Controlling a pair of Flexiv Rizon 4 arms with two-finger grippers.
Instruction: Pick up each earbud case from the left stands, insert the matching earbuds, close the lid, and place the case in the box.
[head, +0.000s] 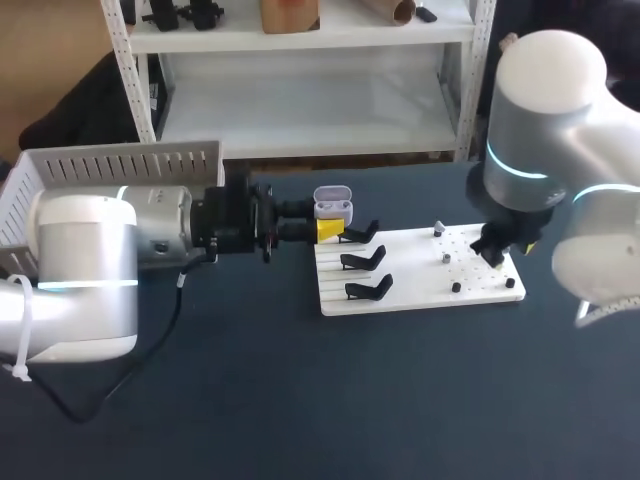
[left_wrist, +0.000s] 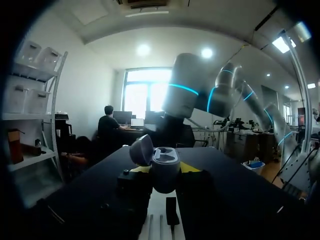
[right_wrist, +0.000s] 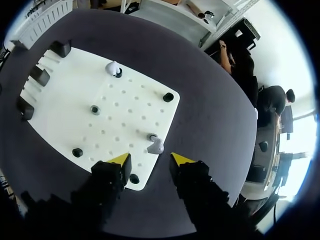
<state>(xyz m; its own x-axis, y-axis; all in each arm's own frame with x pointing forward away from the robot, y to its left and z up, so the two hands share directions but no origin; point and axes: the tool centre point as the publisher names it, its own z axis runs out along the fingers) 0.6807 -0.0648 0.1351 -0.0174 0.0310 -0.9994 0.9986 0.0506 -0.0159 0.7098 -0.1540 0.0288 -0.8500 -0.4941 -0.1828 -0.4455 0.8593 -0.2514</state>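
Earbud case (head: 333, 205), lid flipped up, sits clamped between the left fingers (head: 328, 229), one yellow tip pressing on each of its sides, so that pair is closed on it. In the left wrist view the case (left_wrist: 162, 167) fills the gap between the tips, its hinged lid leaning off to one side. Just below and ahead of those fingers, three black stands (head: 362, 260) line up on a white board (head: 420, 285) lying on the dark counter (head: 300, 400). The right fingers (head: 495, 255) hang over the board's other end, spread apart and gripping nothing. A small white earbud (right_wrist: 156, 145) stands on a peg just ahead of the gap between them, not touched by either tip. A second earbud (right_wrist: 114, 67) sits farther ahead of them, towards the stands, and several dark pegs (right_wrist: 95, 109) dot the board (right_wrist: 125, 115) between. The white slotted box (head: 110, 165) is well behind the left fingers, beside that arm's body.
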